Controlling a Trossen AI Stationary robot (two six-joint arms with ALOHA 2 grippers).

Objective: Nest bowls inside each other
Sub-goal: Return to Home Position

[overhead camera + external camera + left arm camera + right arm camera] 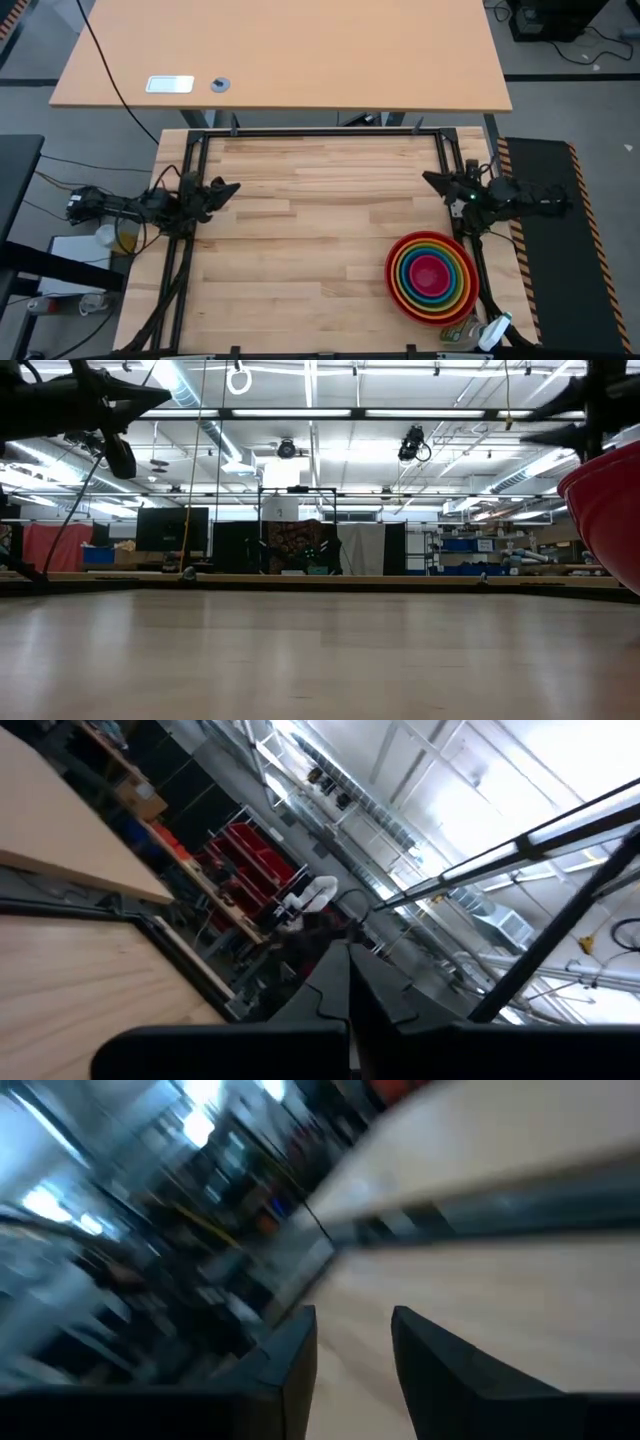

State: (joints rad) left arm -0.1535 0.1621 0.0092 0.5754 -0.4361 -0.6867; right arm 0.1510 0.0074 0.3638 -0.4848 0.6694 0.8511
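The bowls sit nested in one stack [431,277] on the table's near right part: red outermost [393,285], then orange, yellow, green and blue, with pink [430,274] in the middle. The red bowl's wall [612,510] fills the right edge of the low view. My right gripper [430,180] [355,1350] hovers above the table just beyond the stack, open, with nothing between its fingers. At the table's left edge my left gripper [232,188] [350,985] is shut on nothing and is raised off the table.
Black frame rails [320,133] run along the table's far, left and right edges. A second tabletop [280,60] stands beyond the far rail. A bottle and small items [490,335] lie by the near right corner. The middle and near left of the wooden table [300,260] show bare wood.
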